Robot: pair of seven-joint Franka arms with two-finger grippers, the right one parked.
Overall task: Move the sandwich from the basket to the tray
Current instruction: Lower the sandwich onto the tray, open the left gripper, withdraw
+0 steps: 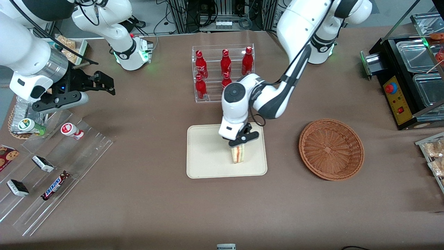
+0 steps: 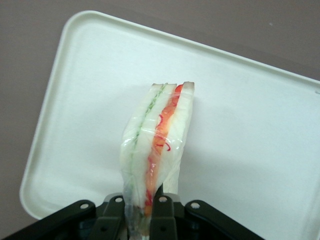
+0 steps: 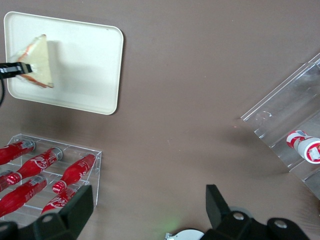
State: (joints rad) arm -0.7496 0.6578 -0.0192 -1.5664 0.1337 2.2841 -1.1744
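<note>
The sandwich (image 1: 238, 153) is a wrapped triangular wedge with red and green filling; it hangs over the cream tray (image 1: 204, 163), its lower edge at or just above the tray surface. My left gripper (image 1: 240, 143) is shut on its top corner. In the left wrist view the fingers (image 2: 165, 212) pinch the sandwich (image 2: 155, 140) above the tray (image 2: 250, 125). It also shows in the right wrist view (image 3: 37, 62) over the tray (image 3: 85, 65). The round wicker basket (image 1: 331, 149) stands empty beside the tray, toward the working arm's end of the table.
A clear rack of red cola bottles (image 1: 223, 71) stands farther from the front camera than the tray. Clear stepped racks with snack bars (image 1: 55, 185) and small bottles (image 1: 71, 131) lie toward the parked arm's end. A black appliance (image 1: 409, 76) stands at the working arm's end.
</note>
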